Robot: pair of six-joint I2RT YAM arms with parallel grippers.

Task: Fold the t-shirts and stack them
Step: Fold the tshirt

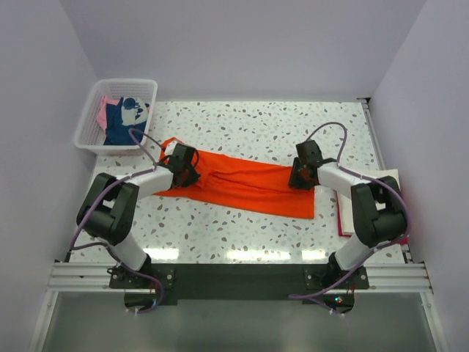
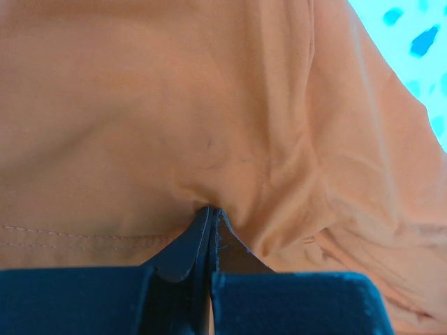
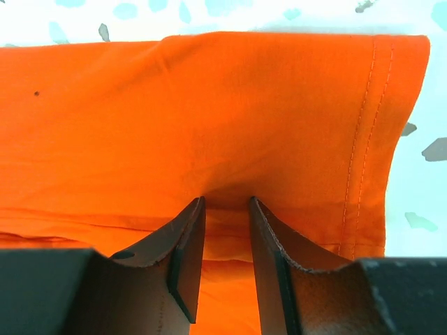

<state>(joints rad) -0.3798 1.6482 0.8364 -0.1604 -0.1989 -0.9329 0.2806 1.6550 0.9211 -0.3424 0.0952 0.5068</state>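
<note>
No readable text, labels, brands or numbers anywhere; white print on navy t-shirt [image 1: 121,125] in basket [image 1: 86,141] too small to read.

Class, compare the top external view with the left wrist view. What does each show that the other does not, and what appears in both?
Only the top external view shows the white basket holding other shirts at the far left, the right gripper at the opposite end of the orange t-shirt, and that garment's full spread. Only the left wrist view shows the jaws shut tight, pinching a pucker of cloth, and a stitched hem line. Both show the orange t-shirt, the left gripper and the speckled table.
</note>
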